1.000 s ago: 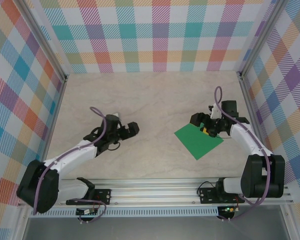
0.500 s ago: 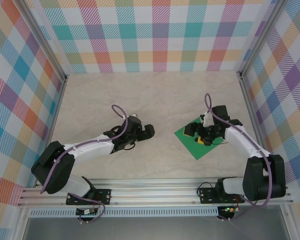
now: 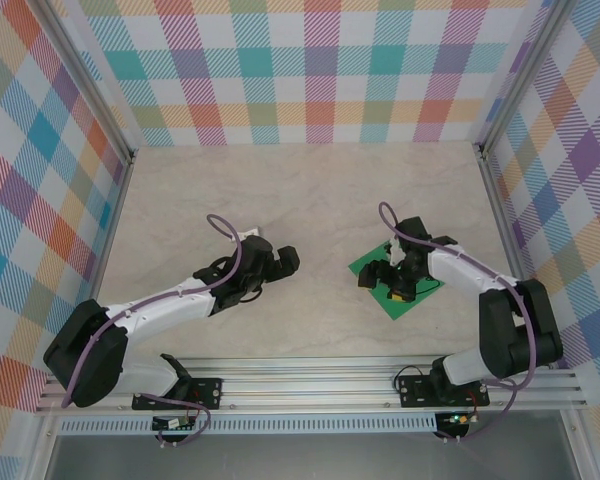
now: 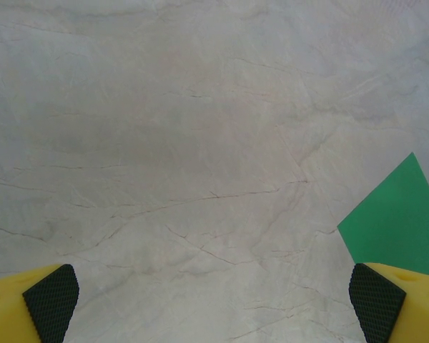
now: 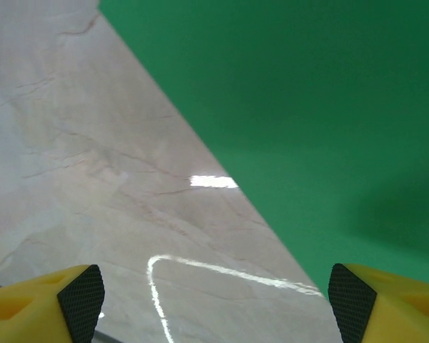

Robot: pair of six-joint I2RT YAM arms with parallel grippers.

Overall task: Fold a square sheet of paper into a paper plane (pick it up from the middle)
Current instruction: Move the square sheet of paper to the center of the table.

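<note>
The square sheet of paper (image 3: 407, 306) is bright green and lies flat on the marble table, right of centre. My right gripper (image 3: 381, 282) hovers low over its left part, open. In the right wrist view the sheet (image 5: 307, 107) covers the upper right, and its straight edge runs down between the yellow fingers (image 5: 77, 294) of the right gripper (image 5: 214, 306), which hold nothing. My left gripper (image 3: 283, 265) stands open over bare table to the sheet's left. In the left wrist view one green corner (image 4: 399, 223) shows just above the right finger (image 4: 375, 304) of the left gripper (image 4: 213, 304).
Checked walls (image 3: 300, 70) close in the table on the left, back and right. An aluminium rail (image 3: 310, 385) with both arm bases runs along the near edge. Bare marble tabletop (image 3: 300, 190) stretches behind and between the arms.
My right gripper has moved lower over the sheet and toward the near edge, and its jaws have narrowed a little. The left gripper has reached to the right, toward the sheet. The sheet has stayed put.
</note>
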